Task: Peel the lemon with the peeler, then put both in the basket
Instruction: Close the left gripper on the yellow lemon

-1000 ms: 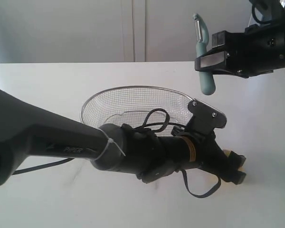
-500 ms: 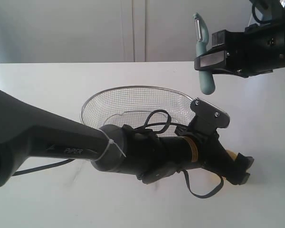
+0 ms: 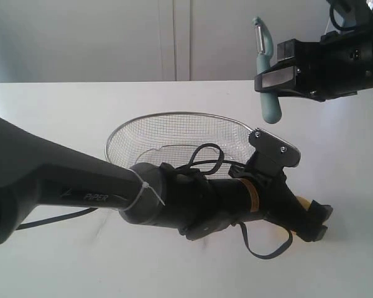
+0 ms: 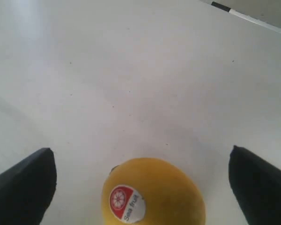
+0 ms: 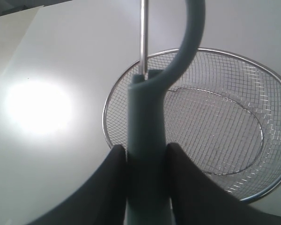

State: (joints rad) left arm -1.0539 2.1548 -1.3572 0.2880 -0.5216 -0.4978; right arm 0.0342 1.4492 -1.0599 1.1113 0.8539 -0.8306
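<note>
Though partly cropped, lemon (image 4: 153,193) apparently ungripped.

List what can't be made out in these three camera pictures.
The lemon: left wrist view, part cut off by the picture's edge; exterior view, nearly all hidden behind the left gripper.
The basket: exterior view, near rim hidden by the left arm.
The peeler: exterior view, mid-handle hidden by the right gripper; right wrist view, blade head cut off by the edge.
Whether any peel is off: too little lemon shows.
</note>
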